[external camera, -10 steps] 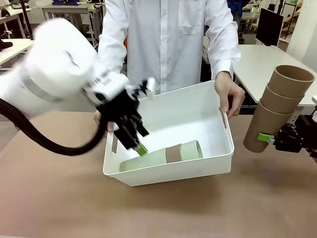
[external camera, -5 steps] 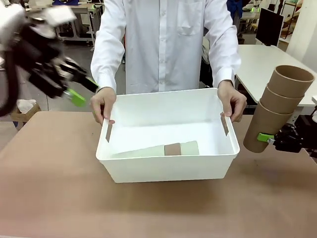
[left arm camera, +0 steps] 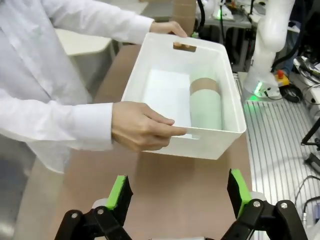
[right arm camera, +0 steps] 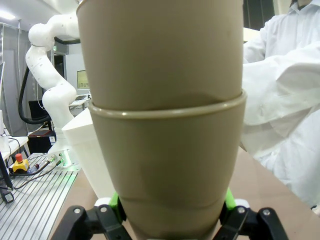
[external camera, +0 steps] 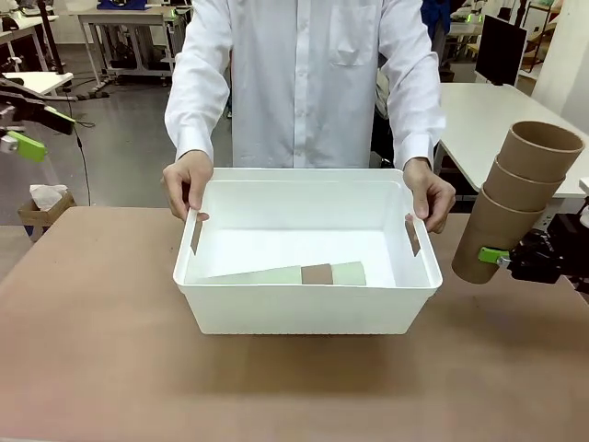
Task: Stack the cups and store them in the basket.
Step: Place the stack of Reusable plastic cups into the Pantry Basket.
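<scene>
The white basket (external camera: 304, 308) is held level just above the table's middle, and a person grips both of its handle slots. Inside it a stack of cups (external camera: 317, 273) lies on its side, mint green with a tan band between. My left gripper (external camera: 41, 129) hovers open at the far left, high off the table. In the left wrist view the left gripper (left arm camera: 178, 200) is spread wide with nothing between its fingers, short of the basket (left arm camera: 210, 145) and the lying cups (left arm camera: 205, 102). My right gripper (external camera: 497, 256) is shut on a tilted stack of three tan cups (external camera: 515, 193) to the right of the basket; the tan cups (right arm camera: 167, 125) rise close before the right gripper (right arm camera: 172, 210).
The person's hands (external camera: 189, 184) sit on the basket's short ends, one hand (left arm camera: 145, 125) nearest my left gripper. Brown tabletop (external camera: 294, 387) lies bare in front of the basket and on both sides. A second table with a dark monitor (external camera: 502, 46) stands behind at the right.
My left arm has pulled out of the basket and swung up to the far left. The person has levelled the tilted basket, still holding it above the table. The right arm and its cups have not moved.
</scene>
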### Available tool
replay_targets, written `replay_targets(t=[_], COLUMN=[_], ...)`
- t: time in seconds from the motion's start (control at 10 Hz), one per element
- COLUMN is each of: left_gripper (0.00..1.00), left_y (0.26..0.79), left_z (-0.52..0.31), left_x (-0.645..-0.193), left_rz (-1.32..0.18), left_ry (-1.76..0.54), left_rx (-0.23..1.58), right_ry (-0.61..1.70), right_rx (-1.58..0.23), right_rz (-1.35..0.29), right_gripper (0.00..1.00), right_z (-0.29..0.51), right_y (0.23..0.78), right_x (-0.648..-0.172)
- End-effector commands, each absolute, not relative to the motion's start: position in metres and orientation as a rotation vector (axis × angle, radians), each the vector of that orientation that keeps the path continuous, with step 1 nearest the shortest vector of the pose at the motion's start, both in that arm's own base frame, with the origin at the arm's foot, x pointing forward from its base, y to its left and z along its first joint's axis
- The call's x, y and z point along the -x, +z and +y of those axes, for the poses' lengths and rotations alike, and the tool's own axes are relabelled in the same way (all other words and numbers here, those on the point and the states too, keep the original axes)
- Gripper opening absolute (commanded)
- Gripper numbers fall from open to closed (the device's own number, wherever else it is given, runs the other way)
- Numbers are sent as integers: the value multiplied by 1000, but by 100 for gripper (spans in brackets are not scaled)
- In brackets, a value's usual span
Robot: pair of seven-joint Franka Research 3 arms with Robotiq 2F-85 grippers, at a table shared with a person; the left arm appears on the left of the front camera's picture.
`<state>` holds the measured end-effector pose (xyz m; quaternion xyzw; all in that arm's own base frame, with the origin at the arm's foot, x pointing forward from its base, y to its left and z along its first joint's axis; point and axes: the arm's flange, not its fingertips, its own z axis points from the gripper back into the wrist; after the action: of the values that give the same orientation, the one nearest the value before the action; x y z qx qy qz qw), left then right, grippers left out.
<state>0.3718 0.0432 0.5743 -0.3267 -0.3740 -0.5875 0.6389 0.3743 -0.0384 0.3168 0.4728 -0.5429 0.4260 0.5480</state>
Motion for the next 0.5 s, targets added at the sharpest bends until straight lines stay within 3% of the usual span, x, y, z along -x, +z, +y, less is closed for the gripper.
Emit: replay_targets(t=[0.0,0.4], left_gripper=[100,100], left_y=[573,573], left_z=[31,31], left_x=[-374,-374], left_rz=[-820,-820], left_ry=[-1346,-1346], left_rx=[754,754], right_ry=[1012,1012], right_rx=[-1118,-1118], right_rz=[-1299,-1299], right_gripper=[85,85], right_z=[-39,-39], right_y=[322,322], right_x=[-375,-375])
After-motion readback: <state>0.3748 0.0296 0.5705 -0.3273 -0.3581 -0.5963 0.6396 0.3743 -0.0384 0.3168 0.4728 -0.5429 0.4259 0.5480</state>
